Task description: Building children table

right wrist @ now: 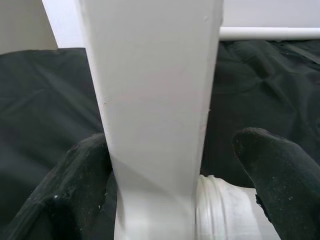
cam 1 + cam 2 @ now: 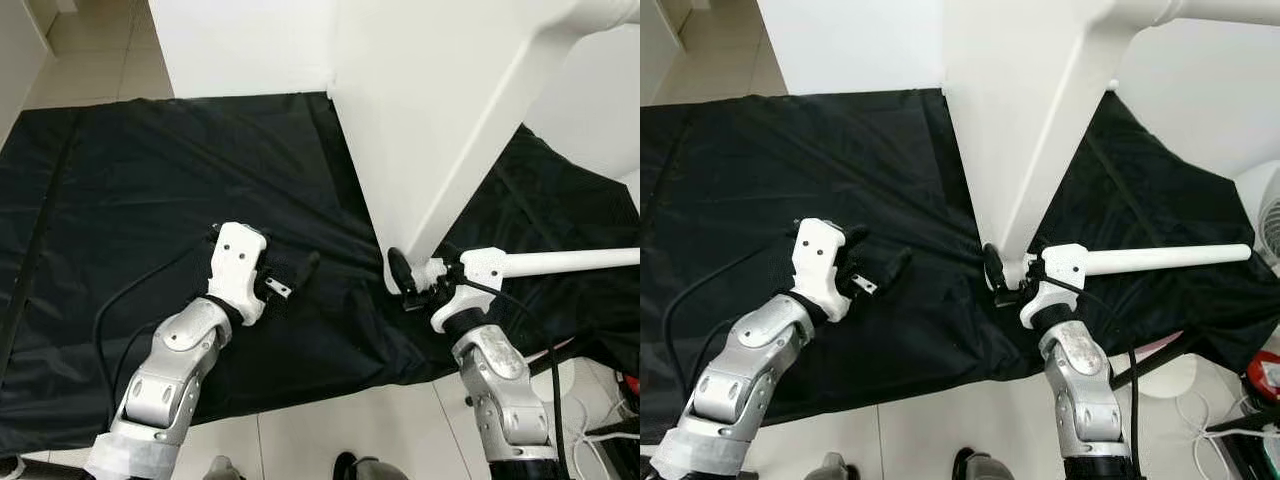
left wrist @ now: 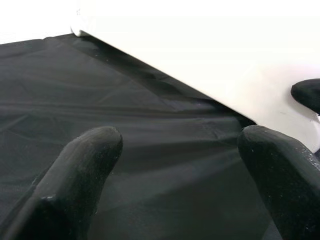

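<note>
No legible text, labels or nos. anywhere, incl. white table parts.

a black cloth (image 2: 150,170) covers a worktable above pale floor tiles (image 2: 330,430), white fan (image 2: 1262,215) nearby.

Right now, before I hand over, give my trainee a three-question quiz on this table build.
1. True or false: the left pincer holds a white part.
2. Which pincer straddles the panel? A) left B) right C) neither
3. What covers the worktable under the parts?

Key:
1. False. It hovers open and empty above the black sheet.
2. B. The right pincer has a finger on either side of the panel's edge, where the white leg meets it.
3. A black sheet laid on the worktable.
</note>
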